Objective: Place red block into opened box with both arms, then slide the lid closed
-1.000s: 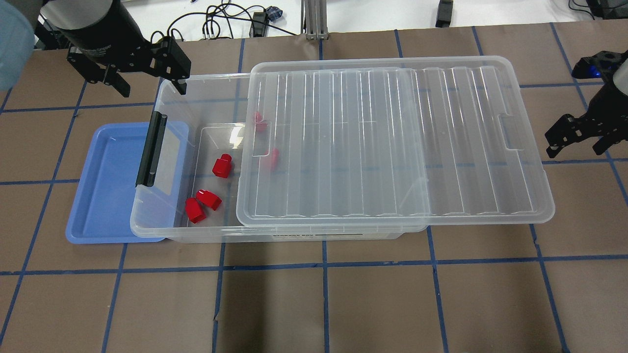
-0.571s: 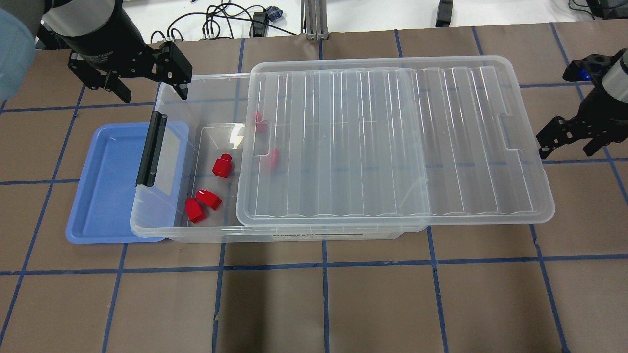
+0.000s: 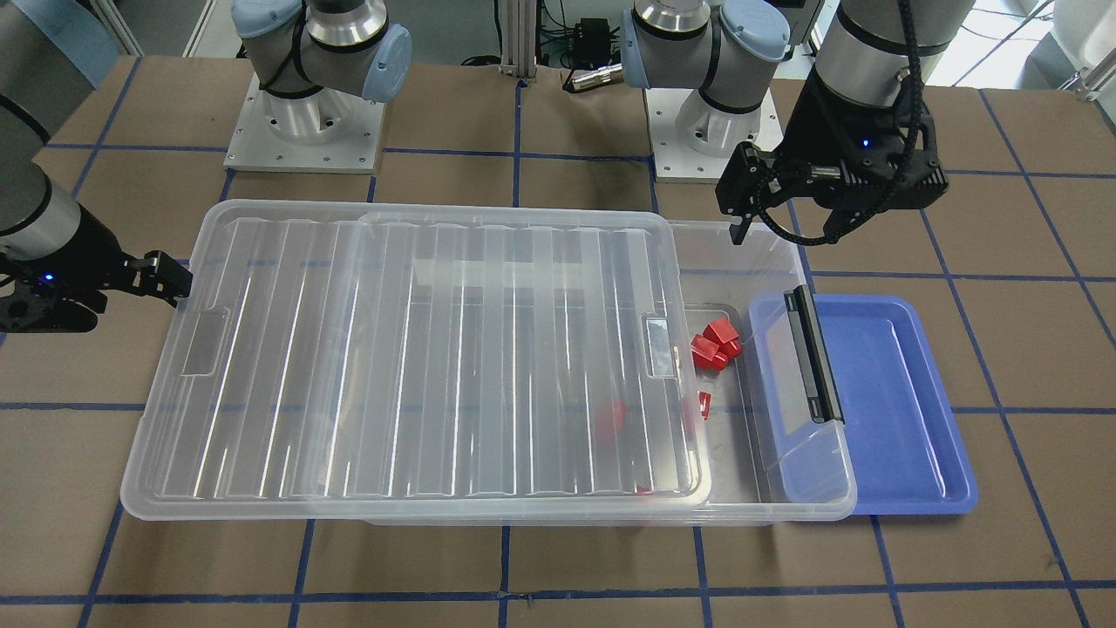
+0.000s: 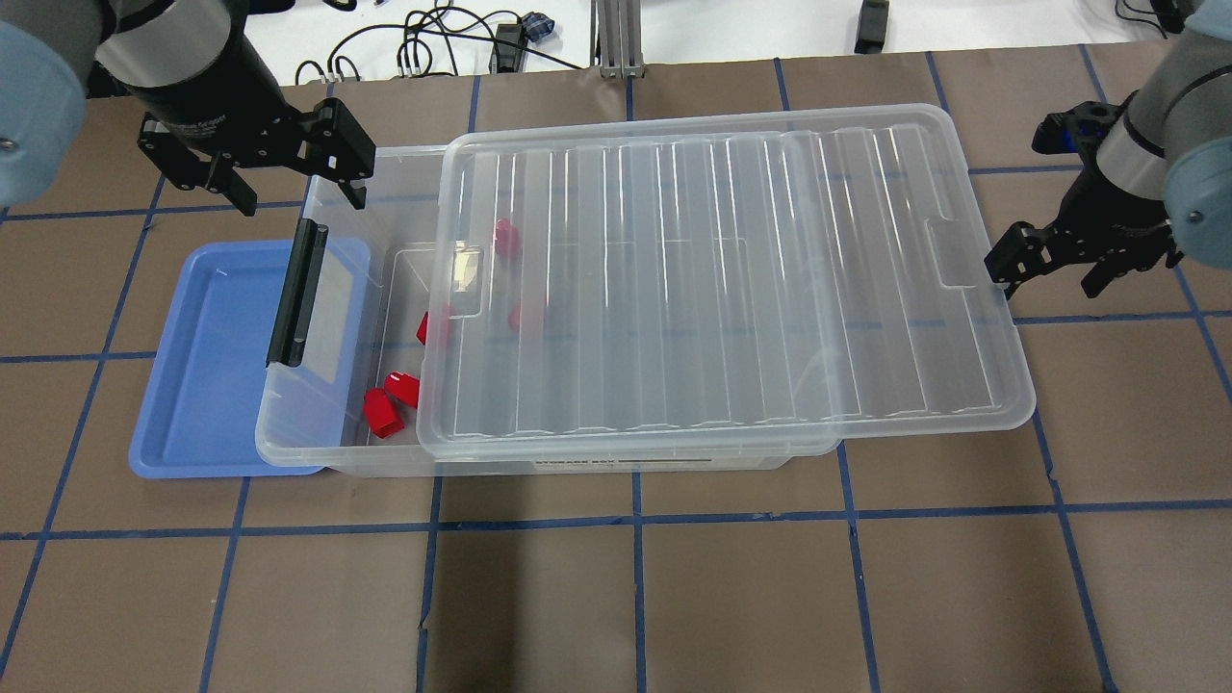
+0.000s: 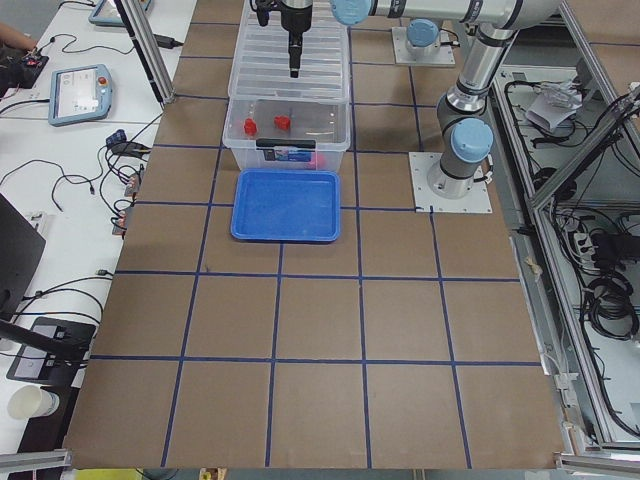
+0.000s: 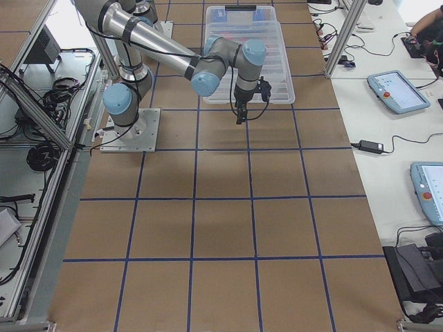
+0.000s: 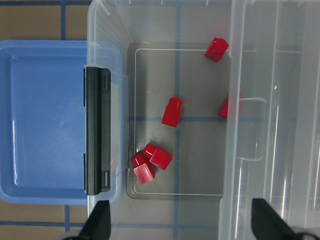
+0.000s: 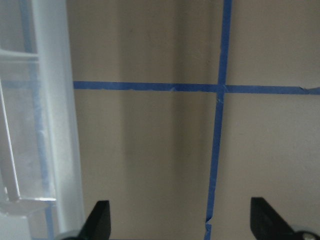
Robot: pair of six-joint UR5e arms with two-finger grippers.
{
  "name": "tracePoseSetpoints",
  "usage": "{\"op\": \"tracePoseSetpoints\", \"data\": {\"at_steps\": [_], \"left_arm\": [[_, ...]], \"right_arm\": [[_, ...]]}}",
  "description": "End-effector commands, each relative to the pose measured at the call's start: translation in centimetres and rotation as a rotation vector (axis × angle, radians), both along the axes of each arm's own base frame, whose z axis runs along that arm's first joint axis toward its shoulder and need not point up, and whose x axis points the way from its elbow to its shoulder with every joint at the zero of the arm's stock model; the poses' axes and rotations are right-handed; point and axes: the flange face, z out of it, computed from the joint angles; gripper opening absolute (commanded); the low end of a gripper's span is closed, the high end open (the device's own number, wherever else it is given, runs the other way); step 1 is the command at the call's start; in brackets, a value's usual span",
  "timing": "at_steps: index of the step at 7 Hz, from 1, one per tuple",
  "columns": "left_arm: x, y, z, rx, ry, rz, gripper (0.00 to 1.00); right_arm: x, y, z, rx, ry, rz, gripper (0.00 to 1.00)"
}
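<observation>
Several red blocks [image 4: 383,414] lie in the open left end of the clear box [image 4: 289,452]; two more blocks show dimly under the lid [image 4: 722,269]. In the left wrist view one red block [image 7: 171,111] lies mid-floor. The ribbed lid covers most of the box and overhangs its right end. My left gripper [image 4: 294,188] hovers open over the box's far left corner, holding nothing. At the lid's right short end my right gripper [image 4: 1049,265] is open, one fingertip [image 4: 1001,262] beside the rim. The right wrist view shows the lid's rim [image 8: 55,125] beside the open right gripper [image 8: 182,220].
A blue tray [image 4: 212,366] with nothing in it lies partly under the box's left end, below the black bar [image 4: 296,294]. Cables and a metal post [image 4: 616,38] stand at the table's far edge. Brown table with blue tape lines surrounds the box.
The lid has slid left over the box, now partly covering one more block. My right gripper moved left with the lid's right end. The left gripper stayed near the far left corner.
</observation>
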Motion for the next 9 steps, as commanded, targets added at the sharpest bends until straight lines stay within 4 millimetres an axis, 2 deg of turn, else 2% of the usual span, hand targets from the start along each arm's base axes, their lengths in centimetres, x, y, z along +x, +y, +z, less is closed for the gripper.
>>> {"op": "tracePoseSetpoints", "data": {"at_steps": [1, 5, 8, 9], "left_arm": [[-0.3, 0.1, 0.0, -0.003, 0.003, -0.004, 1.0], [-0.4, -0.3, -0.2, -0.001, 0.006, -0.006, 1.0], [-0.4, 0.0, -0.1, -0.003, 0.005, -0.007, 1.0], [-0.4, 0.0, 0.0, -0.004, 0.004, -0.007, 1.0]], "right_arm": [[4.9, -0.5, 0.4, -0.023, 0.004, 0.059, 1.0], [11.0, -0.4, 1.2, -0.064, 0.006, 0.084, 1.0], [13.0, -0.4, 1.1, -0.079, -0.033, 0.111, 1.0], [13.0, -0.4, 1.3, -0.083, -0.03, 0.113, 1.0]]}}
